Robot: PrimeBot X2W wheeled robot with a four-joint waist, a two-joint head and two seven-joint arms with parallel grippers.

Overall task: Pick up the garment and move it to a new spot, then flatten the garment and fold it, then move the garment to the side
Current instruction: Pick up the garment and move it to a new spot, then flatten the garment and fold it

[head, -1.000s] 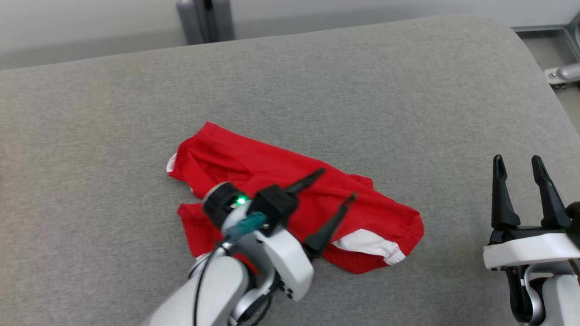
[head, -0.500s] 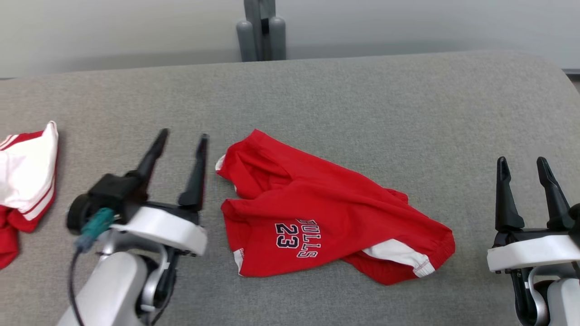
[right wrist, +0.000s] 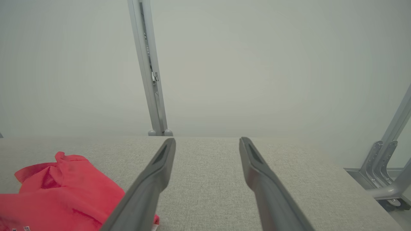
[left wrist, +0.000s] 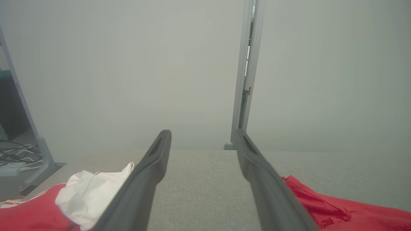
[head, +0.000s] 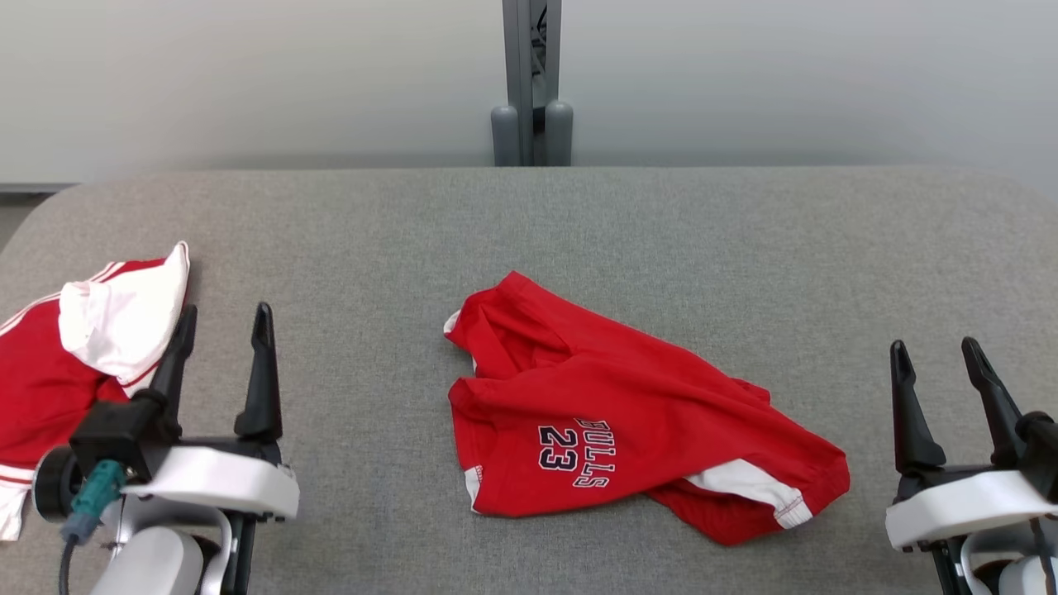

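Garment (head: 628, 430) lies crumpled between left end effector (head: 226, 309) and right end effector (head: 932, 343), touching neither; both released, empty.

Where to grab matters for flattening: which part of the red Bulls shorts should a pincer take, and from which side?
Probably the gathered, white-lined end of the red shorts, approached from the right by the open right pincer: that edge lies exposed and nearest it.

Pretty clean-looking hardware: the left gripper (head: 225, 312) and right gripper (head: 932, 345) each have two long, tapered black fingers (head: 261, 376) on a glossy white wrist shell (head: 215, 492). The left one's also got a teal plug (head: 92, 489) feeding a thin black cable (head: 63, 572).
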